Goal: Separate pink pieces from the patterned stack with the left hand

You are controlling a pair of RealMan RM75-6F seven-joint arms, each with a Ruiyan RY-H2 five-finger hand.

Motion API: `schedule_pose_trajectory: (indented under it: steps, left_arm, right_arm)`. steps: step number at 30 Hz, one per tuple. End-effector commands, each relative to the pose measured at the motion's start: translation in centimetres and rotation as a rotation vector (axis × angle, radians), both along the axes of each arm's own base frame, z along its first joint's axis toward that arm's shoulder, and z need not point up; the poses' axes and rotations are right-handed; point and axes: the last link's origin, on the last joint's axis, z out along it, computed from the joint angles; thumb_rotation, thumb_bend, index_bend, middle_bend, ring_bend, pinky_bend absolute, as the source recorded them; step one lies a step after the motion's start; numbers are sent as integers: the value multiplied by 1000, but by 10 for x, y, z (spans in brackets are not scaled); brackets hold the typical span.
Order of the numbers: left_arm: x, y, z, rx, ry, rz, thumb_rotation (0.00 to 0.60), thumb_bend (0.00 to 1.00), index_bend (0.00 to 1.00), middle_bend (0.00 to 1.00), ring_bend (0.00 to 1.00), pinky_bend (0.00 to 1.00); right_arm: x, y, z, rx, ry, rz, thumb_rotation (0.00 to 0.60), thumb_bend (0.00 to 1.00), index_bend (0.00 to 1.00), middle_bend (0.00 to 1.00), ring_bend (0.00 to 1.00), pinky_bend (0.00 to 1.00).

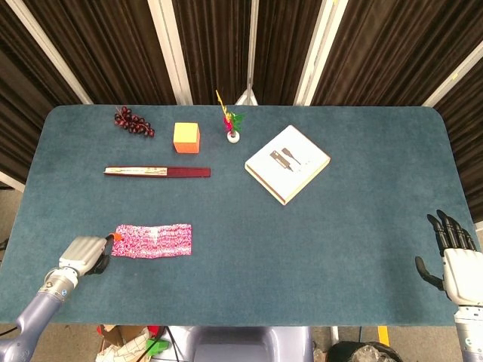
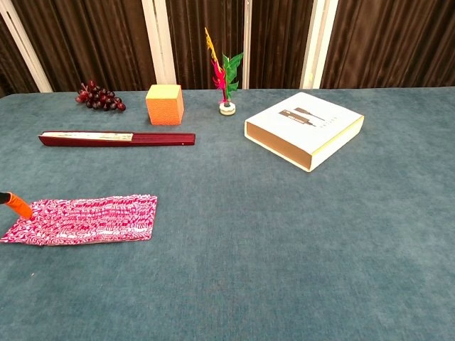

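The pink patterned stack (image 1: 153,240) lies flat on the blue table near the front left; it also shows in the chest view as a flat pink-and-white strip (image 2: 84,219). My left hand (image 1: 84,255) sits just left of the stack's left end, with an orange fingertip (image 2: 15,204) at that edge. It touches the stack, and its fingers are nearly closed. My right hand (image 1: 451,258) hovers at the table's front right corner, fingers spread and holding nothing.
Behind the stack lies a closed dark red fan (image 1: 157,172). Further back are grapes (image 1: 133,122), an orange cube (image 1: 186,138) and a small feathered ornament (image 1: 230,123). A white box (image 1: 287,164) sits right of centre.
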Motion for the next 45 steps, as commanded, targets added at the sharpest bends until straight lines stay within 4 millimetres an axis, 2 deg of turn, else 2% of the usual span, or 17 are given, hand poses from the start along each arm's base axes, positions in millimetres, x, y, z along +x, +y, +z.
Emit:
schedule_pose_trajectory:
  steps: [1,16,28,45]
  left_arm:
    - [-1,0,-1,-6,4,4,600,775,206,856,715,760]
    - [-4,0,4,2,22,19,600,772,206,858,715,760]
    - [-14,-1,8,5,50,45,600,772,211,858,716,760]
    - [-6,-2,10,24,-2,-11,600,770,211,859,716,760]
  right_arm:
    - [0,0,0,-1,0,0,600,389,82,50,85,165]
    - [-2,1,2,-2,0,0,600,389,82,50,85,165]
    - [-1,1,-1,2,-3,0,600,389,82,50,85,165]
    - [0,1,0,3,-6,-4,600,389,81,51,85,165]
